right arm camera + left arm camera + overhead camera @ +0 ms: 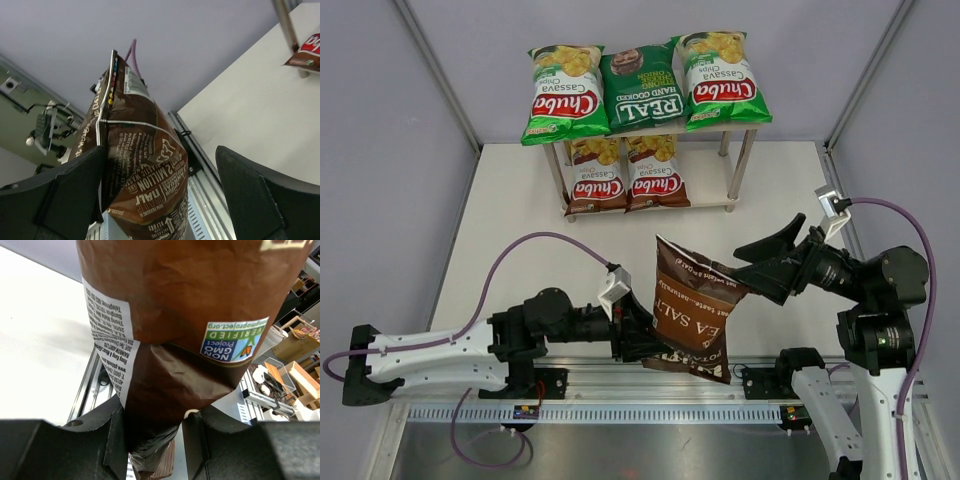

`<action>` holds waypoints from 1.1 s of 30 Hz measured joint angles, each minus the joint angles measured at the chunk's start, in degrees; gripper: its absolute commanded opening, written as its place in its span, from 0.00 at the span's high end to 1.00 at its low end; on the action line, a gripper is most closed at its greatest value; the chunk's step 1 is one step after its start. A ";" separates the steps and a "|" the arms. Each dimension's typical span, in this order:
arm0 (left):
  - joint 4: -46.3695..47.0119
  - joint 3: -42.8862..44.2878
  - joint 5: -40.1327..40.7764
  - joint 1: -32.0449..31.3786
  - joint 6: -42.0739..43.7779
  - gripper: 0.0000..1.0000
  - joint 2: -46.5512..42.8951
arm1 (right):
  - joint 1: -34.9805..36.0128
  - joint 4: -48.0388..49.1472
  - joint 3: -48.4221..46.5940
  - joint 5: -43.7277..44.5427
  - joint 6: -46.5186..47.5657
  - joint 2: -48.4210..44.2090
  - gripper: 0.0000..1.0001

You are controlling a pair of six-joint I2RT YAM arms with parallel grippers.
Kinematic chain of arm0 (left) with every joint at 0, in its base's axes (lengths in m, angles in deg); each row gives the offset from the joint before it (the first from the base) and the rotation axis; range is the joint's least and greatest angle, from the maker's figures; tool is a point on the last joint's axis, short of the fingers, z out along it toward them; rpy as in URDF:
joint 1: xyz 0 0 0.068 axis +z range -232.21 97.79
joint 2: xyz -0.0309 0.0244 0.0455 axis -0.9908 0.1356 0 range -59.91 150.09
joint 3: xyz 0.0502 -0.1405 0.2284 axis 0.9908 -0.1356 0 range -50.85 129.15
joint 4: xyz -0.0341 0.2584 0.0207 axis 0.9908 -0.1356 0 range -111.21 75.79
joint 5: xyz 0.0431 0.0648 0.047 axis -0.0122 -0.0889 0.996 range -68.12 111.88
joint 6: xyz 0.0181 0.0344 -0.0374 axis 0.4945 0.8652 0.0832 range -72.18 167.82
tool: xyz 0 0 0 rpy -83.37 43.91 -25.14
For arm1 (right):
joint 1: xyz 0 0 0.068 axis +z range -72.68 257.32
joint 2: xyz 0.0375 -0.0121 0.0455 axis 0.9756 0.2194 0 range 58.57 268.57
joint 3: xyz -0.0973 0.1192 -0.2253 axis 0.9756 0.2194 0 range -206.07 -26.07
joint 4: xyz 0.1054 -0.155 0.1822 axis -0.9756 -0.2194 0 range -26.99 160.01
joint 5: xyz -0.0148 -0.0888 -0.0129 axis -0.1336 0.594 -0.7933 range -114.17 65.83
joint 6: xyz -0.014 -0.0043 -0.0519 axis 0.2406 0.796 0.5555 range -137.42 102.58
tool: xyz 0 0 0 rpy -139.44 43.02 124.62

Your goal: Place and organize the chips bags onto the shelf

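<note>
Looking first at the near edge, we see the left pincer (636,338) clamped narrow on the crumpled bottom end of the Kettle bag (695,300). The left wrist view confirms it: both jaws pinch that lower seam, and the rest of the bag towers above them, off the surface (520,220).

Just beyond, the right pincer (765,265) stands wide open around the bag's upper corner. From its own camera the bag hangs between the spread jaws, close to one of them; we cannot tell if it touches.

At the far end stands the shelf (712,190). Its top tier is full, with two light-green Chuba bags (563,92) flanking the REAL bag (640,88). Two brown Chuba bags (597,180) fill the lower tier's left and middle, so we judge the bare right slot to be the target.

Here's the danger: one pinch on a slick bottom seam leaves a tall, puffy bag free to flop or slip out. The open right jaws sit so near that they could snag it. And that slot is tight under the top board, so a tilted entry could hit the metal leg (742,170) or shove the neighbouring brown bag.
</note>
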 measured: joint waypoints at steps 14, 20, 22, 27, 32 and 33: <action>-6.45 -0.83 8.20 0.57 -3.39 1.00 -6.08 | 0.37 -10.49 -6.34 12.66 6.36 1.79 0.01; -6.12 0.70 9.01 0.57 -2.99 1.00 -3.04 | 0.44 4.22 8.70 0.94 -5.40 1.86 0.00; -6.34 2.08 9.81 0.61 -3.02 1.00 -0.55 | 0.85 10.45 11.26 -1.44 -9.81 1.84 0.01; -4.98 5.46 9.88 1.29 -4.11 1.00 5.07 | 2.36 18.16 12.17 -4.85 -12.96 1.11 0.01; 0.94 6.58 3.67 5.51 -9.01 1.00 9.60 | 3.48 20.55 12.15 -5.73 -12.35 0.81 0.01; 2.82 6.51 1.46 6.97 -10.45 1.00 10.58 | 3.52 17.79 11.50 -4.90 -9.66 0.74 0.01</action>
